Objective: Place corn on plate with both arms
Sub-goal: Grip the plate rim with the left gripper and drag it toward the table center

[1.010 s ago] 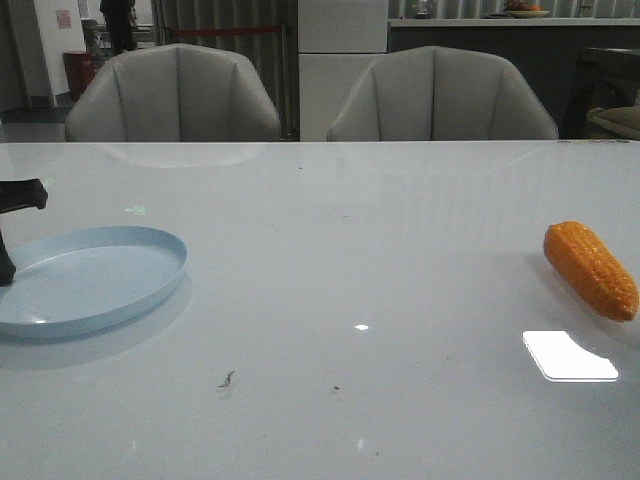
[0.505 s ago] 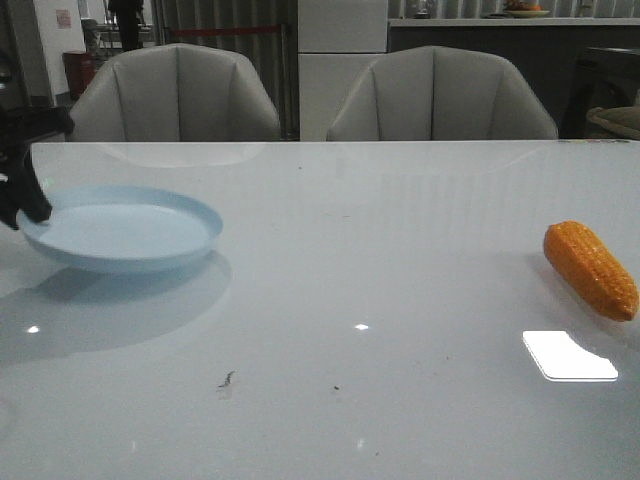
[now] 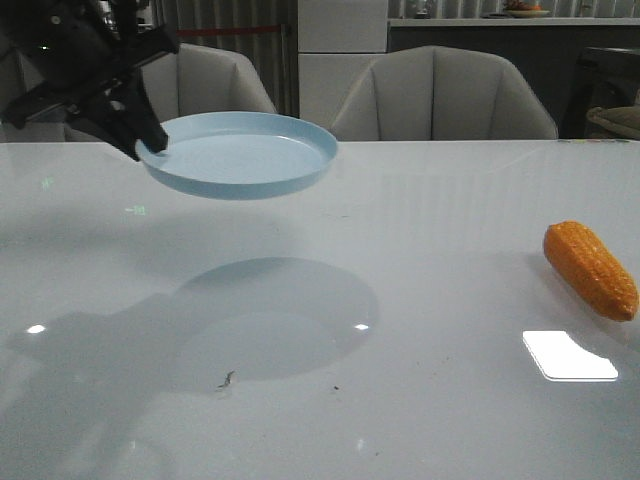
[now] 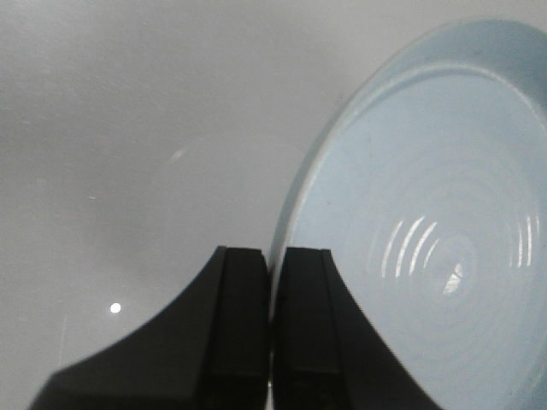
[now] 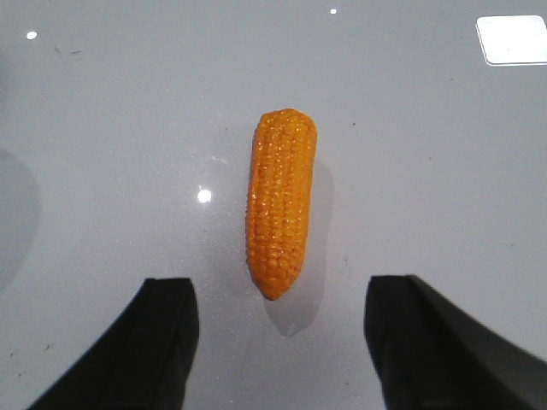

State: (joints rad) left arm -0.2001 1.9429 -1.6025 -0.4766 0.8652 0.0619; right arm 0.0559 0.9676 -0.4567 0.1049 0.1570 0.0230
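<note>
Nearest us, the corn (image 5: 280, 201) lies flat on the glossy surface (image 3: 420, 300) at the right, and the right gripper (image 5: 282, 342) hovers above with jaws spread wide to either side of its tapered end. It looks light, stiff and bumpy, so a pinch across the thick middle should hold, though it could roll. Farther back on the left, the left gripper (image 4: 272, 333) has its jaws clamped on the rim of the plate (image 3: 240, 152), held in the air, roughly level, rigid and probably slick.

Office lounge: armchairs (image 3: 440, 95), white table (image 3: 420, 300).
</note>
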